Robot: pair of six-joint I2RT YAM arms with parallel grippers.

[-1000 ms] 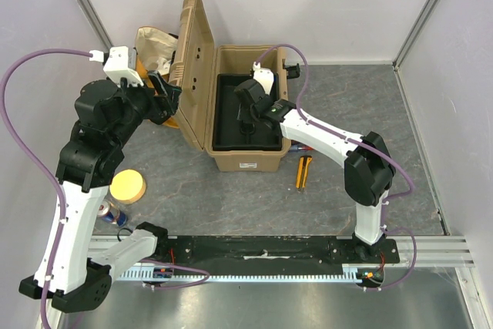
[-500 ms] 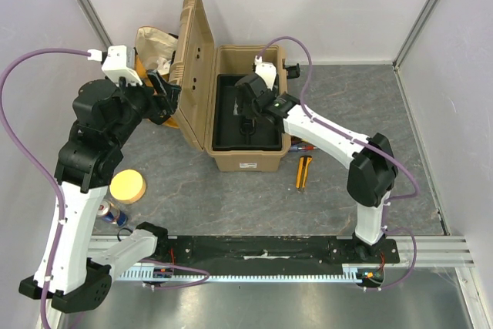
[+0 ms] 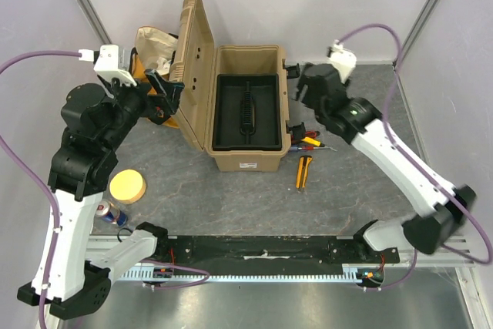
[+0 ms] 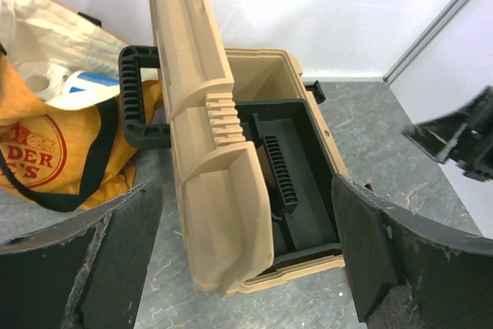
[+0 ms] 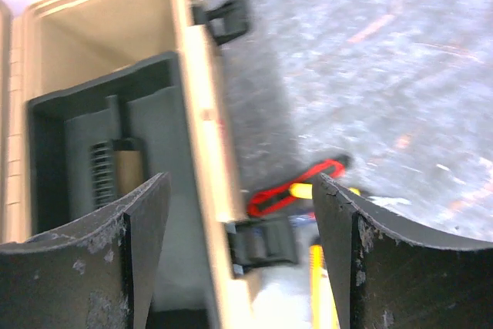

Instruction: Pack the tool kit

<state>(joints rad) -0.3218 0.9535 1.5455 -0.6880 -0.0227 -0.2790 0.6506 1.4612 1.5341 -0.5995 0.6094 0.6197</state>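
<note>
Toolbox (image 3: 246,161): stands at the back centre of the bench (image 3: 231,198), open. Lid (image 3: 196,67) is raised nearly upright on the box's left side, its black carry handle (image 4: 135,98) facing the cloth bag.

Inner tray (image 3: 266,113): black, seated in the box body, with a ribbed grip running along its middle. Contents of the side wells cannot be made out.

Hand tools (image 3: 308,140): red, yellow and black handled, lying on the bench against the box's right front corner, outside it. A yellow and black utility knife (image 3: 303,172) lies just in front of them.

Cloth bag (image 4: 46,129): orange-yellow, left of the lid, mouth open, holding a white roll and a blue and white packet.

Left claw (image 4: 246,252): fingers wide apart, nothing between them, held left of the lid.

Right claw (image 5: 239,244): fingers apart, gripping nothing, held above the box's right wall near a black latch (image 5: 223,13).
</note>
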